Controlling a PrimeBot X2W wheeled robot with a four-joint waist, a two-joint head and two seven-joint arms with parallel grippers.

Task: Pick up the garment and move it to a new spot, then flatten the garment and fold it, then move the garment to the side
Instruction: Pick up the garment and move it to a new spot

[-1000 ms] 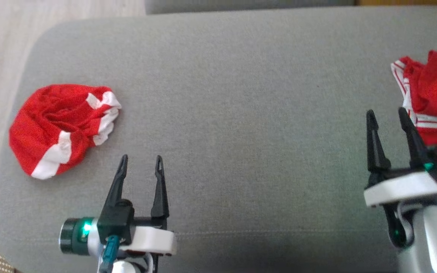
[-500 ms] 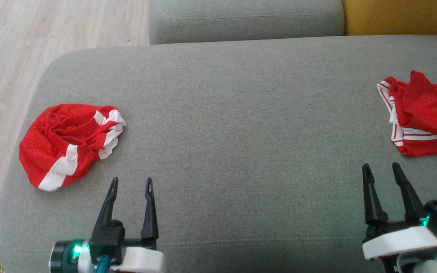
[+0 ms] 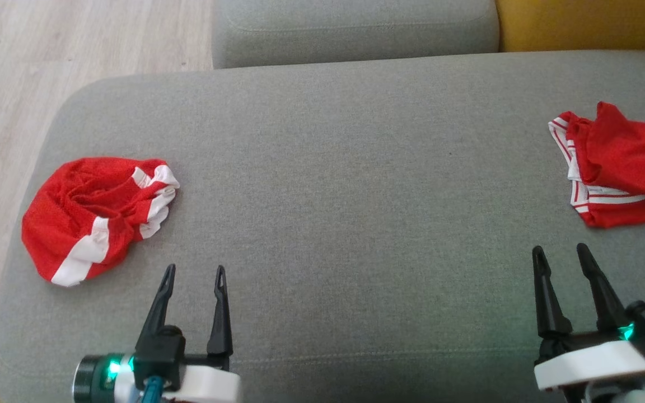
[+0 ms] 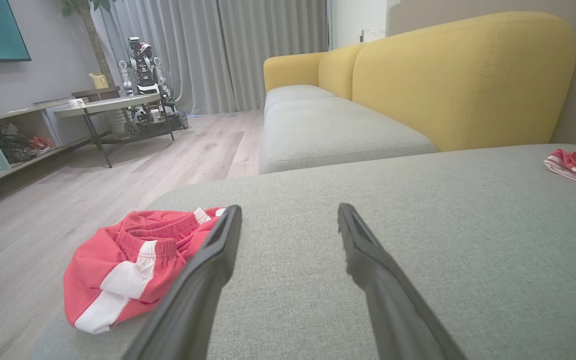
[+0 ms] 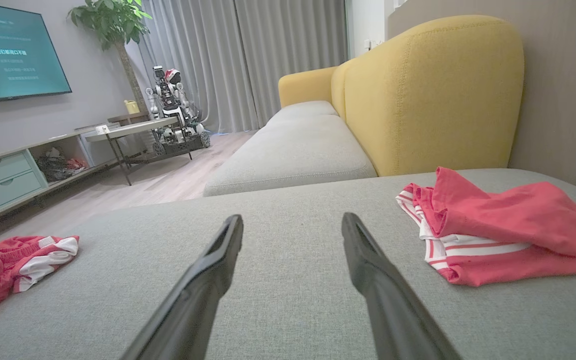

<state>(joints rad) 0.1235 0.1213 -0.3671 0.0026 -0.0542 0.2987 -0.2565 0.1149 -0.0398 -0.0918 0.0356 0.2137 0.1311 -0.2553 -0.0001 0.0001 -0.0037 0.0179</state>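
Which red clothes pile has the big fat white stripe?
The scrunched red shorts at the left end of the grey fabric cushion. The loose red garment at the right end has only thin white stripes.

The left garment (image 3: 96, 215) lay on the seat cushion (image 3: 356, 196) near its left edge, with the floor (image 3: 9, 84) beyond that edge. The right garment (image 3: 619, 162) lay on the same cushion at the far right, well apart from the first and running past the head view's right border. The left hand (image 3: 195, 270) was at the cushion's front, right of and nearer than the left garment. The right hand (image 3: 560, 249) was at the front right, just before the right garment. Behind the cushion lay a second seat cushion (image 3: 356, 28), with the backrest (image 3: 580, 22) to its right. Across the floor stood a desk (image 5: 133, 129), another robot (image 5: 170, 95) by it.
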